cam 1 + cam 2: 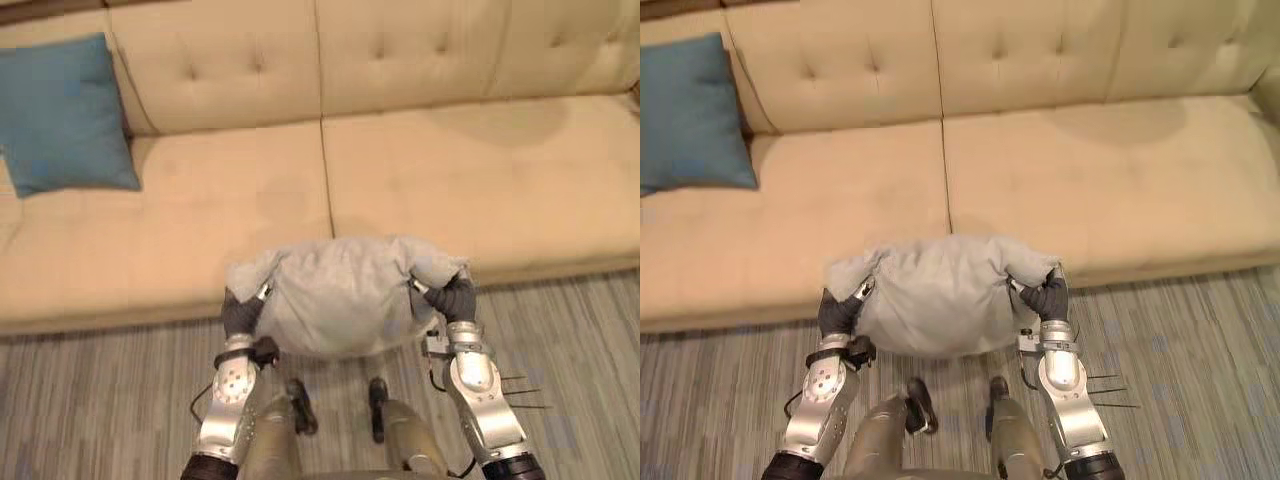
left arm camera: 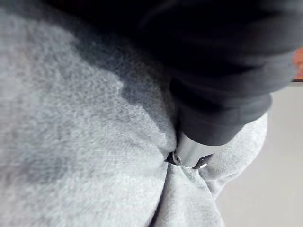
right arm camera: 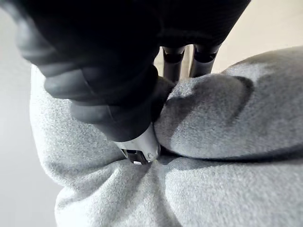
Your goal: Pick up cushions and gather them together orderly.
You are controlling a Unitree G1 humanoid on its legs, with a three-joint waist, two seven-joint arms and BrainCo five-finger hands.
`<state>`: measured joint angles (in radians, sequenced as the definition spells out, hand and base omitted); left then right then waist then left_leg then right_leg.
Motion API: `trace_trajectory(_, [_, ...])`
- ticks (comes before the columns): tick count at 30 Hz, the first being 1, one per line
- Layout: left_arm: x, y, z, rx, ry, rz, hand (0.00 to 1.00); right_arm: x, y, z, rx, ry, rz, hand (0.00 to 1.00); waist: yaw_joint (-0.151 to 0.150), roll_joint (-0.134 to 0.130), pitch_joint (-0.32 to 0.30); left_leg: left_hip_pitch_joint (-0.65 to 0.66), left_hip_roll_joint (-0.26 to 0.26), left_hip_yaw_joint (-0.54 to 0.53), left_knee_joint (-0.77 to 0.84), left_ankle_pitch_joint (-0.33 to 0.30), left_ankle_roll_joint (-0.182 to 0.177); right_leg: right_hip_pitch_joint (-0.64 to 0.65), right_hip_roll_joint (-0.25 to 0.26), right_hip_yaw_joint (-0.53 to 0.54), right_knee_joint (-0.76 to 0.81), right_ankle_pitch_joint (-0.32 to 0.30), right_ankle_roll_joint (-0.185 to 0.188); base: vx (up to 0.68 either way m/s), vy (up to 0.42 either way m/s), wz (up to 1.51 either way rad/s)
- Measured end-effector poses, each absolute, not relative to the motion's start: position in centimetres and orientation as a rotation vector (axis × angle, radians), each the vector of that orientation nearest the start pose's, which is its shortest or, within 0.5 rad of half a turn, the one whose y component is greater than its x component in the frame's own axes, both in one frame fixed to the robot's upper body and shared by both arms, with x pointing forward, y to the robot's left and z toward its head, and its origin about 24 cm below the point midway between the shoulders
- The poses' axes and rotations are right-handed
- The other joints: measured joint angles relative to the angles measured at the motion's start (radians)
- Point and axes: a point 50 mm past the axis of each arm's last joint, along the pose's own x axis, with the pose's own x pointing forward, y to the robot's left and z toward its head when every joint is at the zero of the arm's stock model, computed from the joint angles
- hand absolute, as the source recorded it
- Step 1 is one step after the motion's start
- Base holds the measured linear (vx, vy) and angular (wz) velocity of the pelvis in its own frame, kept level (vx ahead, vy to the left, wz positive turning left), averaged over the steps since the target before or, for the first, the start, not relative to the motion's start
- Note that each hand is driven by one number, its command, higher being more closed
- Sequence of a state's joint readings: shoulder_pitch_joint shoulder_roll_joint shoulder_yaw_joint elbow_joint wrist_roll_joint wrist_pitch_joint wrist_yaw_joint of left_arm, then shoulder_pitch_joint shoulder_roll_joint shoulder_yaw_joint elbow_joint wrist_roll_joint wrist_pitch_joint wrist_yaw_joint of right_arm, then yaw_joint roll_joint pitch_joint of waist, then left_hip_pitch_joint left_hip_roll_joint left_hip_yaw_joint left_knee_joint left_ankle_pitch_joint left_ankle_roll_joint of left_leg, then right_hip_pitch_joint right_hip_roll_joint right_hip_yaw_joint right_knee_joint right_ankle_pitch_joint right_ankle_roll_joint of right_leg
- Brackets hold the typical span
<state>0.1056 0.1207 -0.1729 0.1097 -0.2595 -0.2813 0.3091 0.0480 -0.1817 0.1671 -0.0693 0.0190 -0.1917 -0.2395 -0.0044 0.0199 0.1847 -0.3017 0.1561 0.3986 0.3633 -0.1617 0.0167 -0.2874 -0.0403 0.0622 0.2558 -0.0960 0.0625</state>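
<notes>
A long beige tufted fabric sofa (image 1: 420, 180) spans the far side of the scene, its two seat pads meeting at a seam near the middle. Most of the seat is bare, especially the right half. In front of it lies a striped grey-green carpet (image 1: 90, 400), open on both sides of the arms. A rounded grey plush cushion (image 1: 340, 290) is held in the air between the two hands, overlapping the sofa's front edge just right of the seam, with its lower part over the carpet. A blue square fabric cushion (image 1: 62, 112) leans against the backrest at the sofa's left end, well apart from the grey one. The left hand (image 1: 241, 312) grips the grey cushion's left side. Its thumb (image 2: 189, 151) is sunk into a crease of the fabric, a corner bulges past it, and its fingers are hidden behind the cushion. The right hand (image 1: 456, 298) clamps the right side, its thumb (image 3: 139, 144) dug in and its fingers (image 3: 173, 64) on the far side of a pinched fold. Both forearms reach up from below, angled slightly inward.
</notes>
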Motion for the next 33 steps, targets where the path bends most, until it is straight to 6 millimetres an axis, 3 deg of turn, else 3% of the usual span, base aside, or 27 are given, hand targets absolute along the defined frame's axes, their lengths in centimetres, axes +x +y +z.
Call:
trace_trajectory(5, [22.0,15.8,1.6,-0.137,-0.028,0.185,1.0,24.4,-15.6,6.7,-0.169,-0.229,-0.048,1.0,-0.019,-0.002,-0.002,0.056,-0.023,-0.013,-0.034,-0.005,-0.001,0.034,-0.009,0.031,-0.022,0.027,0.005,0.06,0.045,-0.27])
trace_trajectory(6, [22.0,15.8,1.6,-0.137,-0.028,0.184,1.0,24.4,-15.6,6.6,-0.169,-0.227,-0.048,1.0,-0.023,-0.002,-0.002,0.068,-0.025,-0.023,-0.032,-0.028,-0.004,0.028,-0.008,0.031,0.012,0.016,0.022,0.02,0.058,-0.14])
trace_trajectory(8, [22.0,15.6,1.5,-0.135,-0.024,0.176,1.0,24.5,-15.7,6.3,-0.172,-0.216,-0.05,1.0,-0.041,-0.004,0.002,0.094,-0.028,-0.035,-0.01,-0.078,0.0,-0.035,-0.008,0.04,0.211,-0.016,0.069,-0.03,0.038,-0.08])
trace_trajectory(10, [22.0,15.6,1.4,-0.127,-0.013,0.166,1.0,24.5,-15.9,5.8,-0.176,-0.195,-0.056,1.0,-0.05,-0.019,0.005,0.141,-0.054,-0.042,-0.008,-0.099,0.016,-0.108,-0.024,0.038,0.429,0.002,0.086,0.0,0.007,0.08])
trace_trajectory(11, [21.9,15.7,1.4,-0.115,-0.01,0.165,1.0,24.6,-16.0,5.4,-0.183,-0.179,-0.056,1.0,-0.064,-0.02,0.009,0.164,-0.06,-0.051,-0.01,-0.106,0.026,-0.153,-0.041,0.014,0.5,0.001,0.058,0.03,0.0,0.23])
trace_trajectory(12, [22.0,15.9,1.5,-0.094,-0.018,0.16,1.0,24.6,-15.9,5.2,-0.187,-0.17,-0.051,1.0,-0.067,-0.021,0.009,0.174,-0.063,-0.058,-0.021,-0.106,0.027,-0.176,-0.049,-0.023,0.457,-0.027,0.021,0.04,-0.009,0.23])
trace_trajectory(14, [22.2,16.2,1.7,-0.074,-0.027,0.155,1.0,24.6,-15.9,5.0,-0.192,-0.16,-0.043,1.0,-0.068,-0.023,0.01,0.178,-0.069,-0.07,-0.047,-0.105,0.028,-0.193,-0.047,-0.051,0.287,-0.012,0.015,0.12,-0.044,0.24])
trace_trajectory(16, [22.2,16.4,1.7,-0.06,-0.026,0.15,1.0,24.4,-16.0,4.5,-0.196,-0.137,-0.041,1.0,-0.088,-0.04,0.014,0.194,-0.106,-0.113,-0.079,-0.104,0.022,-0.153,-0.056,-0.053,-0.037,0.087,0.031,0.25,-0.108,0.49])
trace_trajectory(17, [22.2,16.4,1.7,-0.059,-0.025,0.148,1.0,24.3,-16.1,4.4,-0.196,-0.133,-0.041,1.0,-0.091,-0.044,0.014,0.198,-0.11,-0.119,-0.08,-0.103,0.019,-0.149,-0.061,-0.049,-0.055,0.089,0.028,0.32,-0.185,0.82])
trace_trajectory(18, [22.1,15.6,1.4,-0.059,-0.009,0.114,1.0,23.5,-16.9,3.6,-0.207,-0.096,-0.061,1.0,-0.101,-0.046,0.012,0.222,-0.129,-0.164,-0.059,-0.129,-0.03,-0.133,-0.071,-0.017,-0.033,0.167,-0.003,0.36,-0.222,0.77])
trace_trajectory(20, [21.7,14.6,0.9,-0.077,0.014,0.086,1.0,22.6,-18.0,2.8,-0.225,-0.055,-0.082,1.0,-0.098,-0.002,-0.005,0.236,-0.088,-0.18,-0.043,-0.142,-0.062,-0.141,-0.054,-0.054,0.036,0.143,-0.022,0.39,-0.185,0.57])
trace_trajectory(21, [21.5,14.2,0.8,-0.089,0.02,0.073,1.0,22.3,-18.4,2.5,-0.231,-0.036,-0.095,1.0,-0.096,0.021,-0.014,0.183,-0.037,-0.208,0.093,-0.132,-0.082,-0.119,-0.024,-0.085,0.04,0.112,-0.043,0.35,-0.111,0.21])
trace_trajectory(22, [21.5,14.1,0.7,-0.092,0.022,0.072,1.0,22.3,-18.4,2.5,-0.231,-0.032,-0.095,1.0,-0.094,0.022,-0.014,0.149,-0.011,-0.212,0.179,-0.12,-0.099,-0.108,-0.012,-0.097,0.041,0.103,-0.055,0.43,-0.16,0.07])
trace_trajectory(24, [21.2,14.0,0.4,-0.105,0.039,0.071,1.0,21.7,-18.4,3.1,-0.225,-0.054,-0.101,1.0,-0.076,0.025,-0.011,0.059,0.102,-0.194,0.489,-0.025,-0.105,-0.019,0.03,-0.124,0.044,0.079,-0.098,0.43,-0.167,-0.08])
trace_trajectory(26, [21.3,13.5,0.5,-0.119,0.034,0.056,1.0,21.5,-18.6,4.5,-0.214,-0.113,-0.121,1.0,-0.065,0.022,-0.013,0.036,0.145,-0.114,0.546,-0.037,-0.085,0.033,0.024,-0.121,0.012,0.073,-0.105,0.38,-0.066,-0.05])
trace_trajectory(27, [21.6,13.2,0.8,-0.13,0.022,0.041,1.0,21.5,-18.7,5.8,-0.211,-0.169,-0.134,1.0,-0.064,0.02,-0.012,0.028,0.163,-0.053,0.509,-0.057,-0.052,0.058,0.007,-0.119,-0.017,0.073,-0.104,0.3,-0.018,0.01])
trace_trajectory(29, [22.0,12.7,1.2,-0.146,0.003,0.024,1.0,21.7,-18.9,7.1,-0.21,-0.229,-0.15,1.0,-0.062,0.021,-0.013,0.017,0.159,-0.015,0.381,-0.07,-0.039,0.064,-0.018,-0.121,-0.031,0.071,-0.1,0.2,0.06,0.09])
trace_trajectory(31, [22.4,12.5,1.6,-0.147,-0.014,0.015,1.0,22.3,-19.1,7.3,-0.218,-0.247,-0.161,1.0,-0.061,0.022,-0.013,0.017,0.113,-0.05,0.182,-0.049,-0.054,0.058,-0.031,-0.116,-0.031,0.068,-0.083,0.13,0.159,-0.02])
trace_trajectory(32, [22.6,12.5,1.7,-0.143,-0.022,0.009,1.0,23.0,-19.2,7.5,-0.231,-0.255,-0.159,1.0,-0.059,0.043,-0.022,0.031,0.082,-0.122,0.035,0.08,-0.07,0.044,-0.017,-0.106,-0.029,0.06,-0.056,0.08,0.23,-0.29])
trace_trajectory(33, [22.6,12.5,1.7,-0.142,-0.021,0.01,1.0,23.3,-19.3,7.3,-0.242,-0.244,-0.157,1.0,-0.055,0.057,-0.027,0.042,0.086,-0.15,-0.001,0.073,-0.12,0.034,0.0,-0.089,-0.029,0.057,-0.04,0.09,0.279,-0.35])
